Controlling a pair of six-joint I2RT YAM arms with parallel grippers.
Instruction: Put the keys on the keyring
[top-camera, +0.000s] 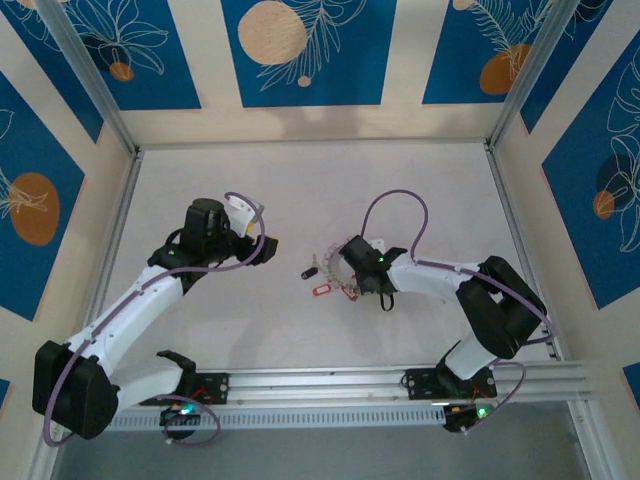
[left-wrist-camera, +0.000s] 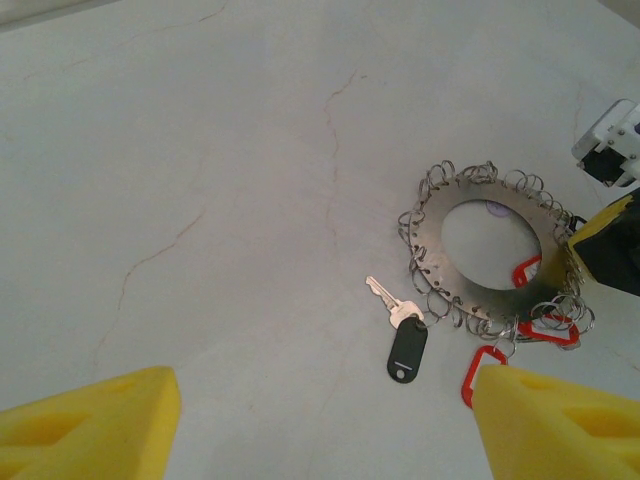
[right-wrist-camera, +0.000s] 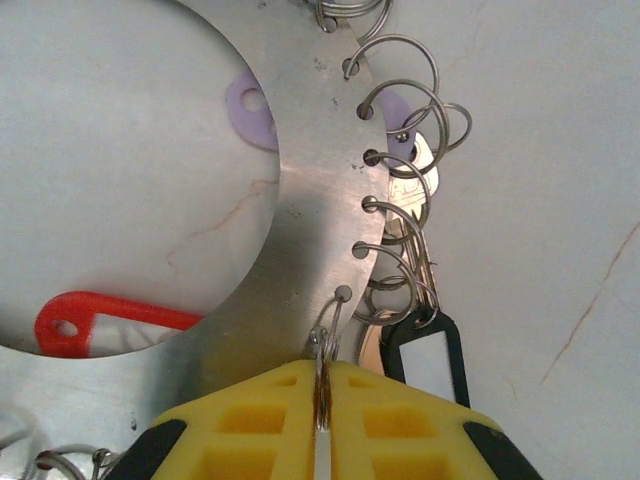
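Centrally on the table (left-wrist-camera: 200, 200), the right gripper (right-wrist-camera: 322, 390) is pinching one wire loop (right-wrist-camera: 331, 322) of the flat silvery metal keyring (right-wrist-camera: 300, 230); the left gripper (left-wrist-camera: 325, 425) is hovering spread near the black-tagged key (left-wrist-camera: 405, 345). Steadying the ring first seems wise.

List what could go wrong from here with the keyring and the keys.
1. The right gripper pinches just one thin wire loop at the edge of the keyring; a pull may slip off it or bend it.
2. Dragging the keyring could snag the red tag lying partly under it.
3. The left gripper is open, short of the small black-tagged key; a grab there may miss.
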